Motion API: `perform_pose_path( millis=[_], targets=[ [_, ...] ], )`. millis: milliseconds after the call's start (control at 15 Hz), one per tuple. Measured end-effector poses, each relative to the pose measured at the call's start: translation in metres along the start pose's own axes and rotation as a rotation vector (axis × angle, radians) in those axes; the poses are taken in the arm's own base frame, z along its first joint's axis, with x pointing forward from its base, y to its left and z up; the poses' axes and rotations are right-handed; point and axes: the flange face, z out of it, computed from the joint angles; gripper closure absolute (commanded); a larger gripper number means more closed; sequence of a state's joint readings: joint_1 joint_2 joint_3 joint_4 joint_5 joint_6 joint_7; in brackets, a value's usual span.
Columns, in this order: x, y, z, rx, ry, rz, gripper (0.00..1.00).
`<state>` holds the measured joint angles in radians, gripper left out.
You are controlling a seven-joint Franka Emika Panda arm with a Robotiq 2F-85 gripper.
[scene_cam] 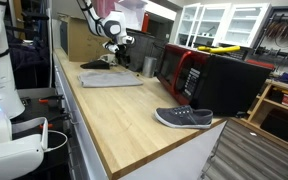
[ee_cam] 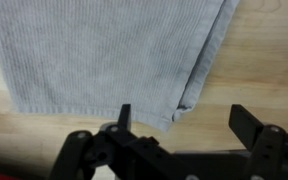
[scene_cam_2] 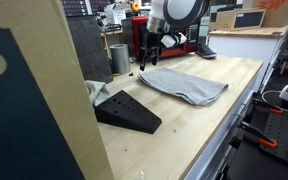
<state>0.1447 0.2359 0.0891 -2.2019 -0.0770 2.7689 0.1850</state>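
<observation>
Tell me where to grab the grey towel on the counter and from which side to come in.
Take the grey towel at its corner, straight down from above. It lies flat on the wooden counter, so only an edge pinch seems likely to catch it; the open gripper hangs right over that corner.

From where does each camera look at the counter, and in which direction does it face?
Exterior view: from the counter's near end, facing along the counter past a shoe to the grey cloth; open gripper shows far off.
Exterior view: low at the counter, behind a black wedge, facing the grey cloth; gripper hangs over its far corner.
Wrist view: straight down on the grey cloth's corner; fingers show at the bottom.
Shared: all three show grey cloth and gripper.
</observation>
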Motion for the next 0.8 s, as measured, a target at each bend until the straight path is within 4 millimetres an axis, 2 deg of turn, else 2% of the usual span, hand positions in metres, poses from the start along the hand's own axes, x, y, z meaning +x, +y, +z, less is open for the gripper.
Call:
perform_pose_path(
  millis=[200,467,800],
  targets=[
    [0.009,0.009,0.006,-0.003,0.002,0.034,0.00],
    [0.014,0.002,0.018,0.027,-0.019,0.060,0.00],
    [0.014,0.002,0.019,0.028,-0.019,0.061,0.00]
  ],
)
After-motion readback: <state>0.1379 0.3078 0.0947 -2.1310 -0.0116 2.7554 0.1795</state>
